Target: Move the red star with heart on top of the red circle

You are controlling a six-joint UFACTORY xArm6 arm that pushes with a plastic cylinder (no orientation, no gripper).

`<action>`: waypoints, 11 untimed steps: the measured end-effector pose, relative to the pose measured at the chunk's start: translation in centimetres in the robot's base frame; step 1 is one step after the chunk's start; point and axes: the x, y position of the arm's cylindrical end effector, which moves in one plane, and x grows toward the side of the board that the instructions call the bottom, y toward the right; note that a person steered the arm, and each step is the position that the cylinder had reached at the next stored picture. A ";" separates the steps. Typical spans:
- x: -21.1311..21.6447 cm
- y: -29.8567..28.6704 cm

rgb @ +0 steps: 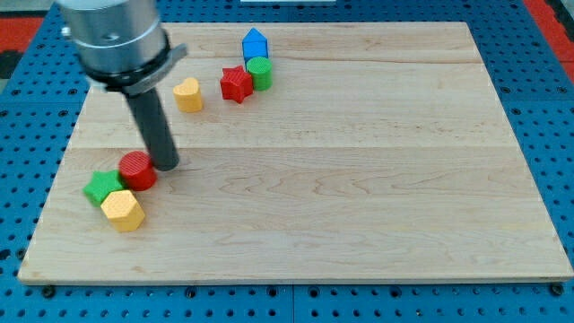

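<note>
Item 1. Arm: a grey cylindrical housing [117,40] is seen at the upper left of the frame, from which a straight dark rod [152,126] descends, slightly slanted toward the view's right. My tip [168,167] is set on the pale wooden counter [359,179] in the left-centre of the frame. No pincer is fitted, so no open or closed state can be told.

Item 2. Red star-shaped block [236,84]: placed in the upper middle-left of the frame, lying flat, its points spread all round so that no long axis is made out. It is well apart from my tip, up and to the view's right of it.

Item 3. Yellow heart-shaped block [187,93]: found near the red star, on its left, apart from it.

Item 4. Red round block [137,170]: located just left of my tip, touching it or nearly so; contact cannot be settled.

Item 5. Green cylindrical block [259,72]: set against the red star's right side.

Item 6. Blue house-shaped block [255,45]: just above the green cylinder.

Item 7. Green star-shaped block [103,187]: beside the red round block, lower left.

Item 8. Yellow hexagonal block [123,210]: below both, touching the green star.
</note>
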 end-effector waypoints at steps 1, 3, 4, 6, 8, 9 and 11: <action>-0.8 -3.0; -7.0 12.1; -12.8 14.5; -15.0 7.7; -10.4 -1.1; -9.8 -1.3; -9.3 -3.4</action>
